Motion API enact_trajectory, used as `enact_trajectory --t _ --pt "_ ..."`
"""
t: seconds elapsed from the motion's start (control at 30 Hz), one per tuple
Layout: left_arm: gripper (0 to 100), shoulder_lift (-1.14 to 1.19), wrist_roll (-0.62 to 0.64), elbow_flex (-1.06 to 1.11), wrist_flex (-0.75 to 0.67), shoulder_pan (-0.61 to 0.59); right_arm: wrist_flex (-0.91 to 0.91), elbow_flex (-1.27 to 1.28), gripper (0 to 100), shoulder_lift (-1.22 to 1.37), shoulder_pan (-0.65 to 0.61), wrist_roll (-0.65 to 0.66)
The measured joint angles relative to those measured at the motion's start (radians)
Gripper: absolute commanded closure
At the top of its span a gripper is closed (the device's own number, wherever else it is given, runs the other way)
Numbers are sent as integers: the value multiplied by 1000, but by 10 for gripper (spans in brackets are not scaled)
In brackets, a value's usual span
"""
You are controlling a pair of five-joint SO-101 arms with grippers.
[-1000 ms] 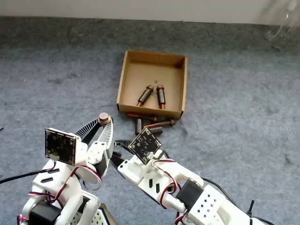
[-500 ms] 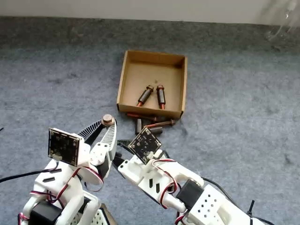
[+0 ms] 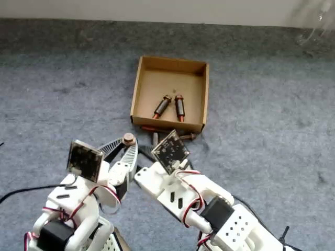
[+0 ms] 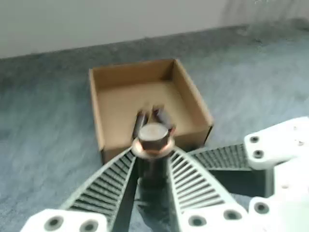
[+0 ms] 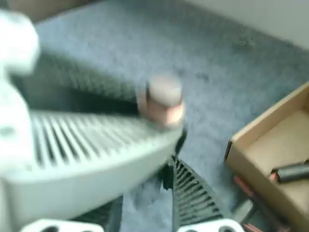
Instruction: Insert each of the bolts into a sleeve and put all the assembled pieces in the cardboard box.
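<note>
Stock count, placed against the cardboard box (image 3: 137, 91). Cardboard box: one, open-topped, standing on the grey carpet (image 3: 261, 146). Assembled pieces inside the box: two, lying side by side on its floor close to the near wall, a tilted assembled piece (image 3: 162, 106) and a straighter assembled piece (image 3: 179, 107), apart from each other. Loose parts outside the box, on the carpet just beside its near wall: three countable, namely a reddish bolt (image 3: 148, 128) under the box's near left corner, a dark sleeve (image 3: 155, 138) next to it, and a second loose bolt (image 3: 188, 136). The right arm's camera board (image 3: 171, 151) covers the rest of that spot, so the count there may be short. Held bolt (image 4: 153, 137): one, upright, head uppermost, off the carpet, in front of the box's near left corner. Left gripper (image 4: 153, 157): one, closed narrowly on the held bolt's shank. Right gripper (image 3: 147, 152): one, just beside the left gripper on the side away from the box; it stands nearly shut.
</note>
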Motion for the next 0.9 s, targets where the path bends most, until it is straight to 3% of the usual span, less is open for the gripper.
enact_trajectory --t 0.27,0.5,0.9 --pt "978 -2 0 -3 -12 -3 23 -77 995 5 -3 0" --pt "820 -2 -3 49 -49 -86 25 -77 995 6 75 2" --pt "815 0 -5 72 -63 -186 23 -89 995 3 195 0"
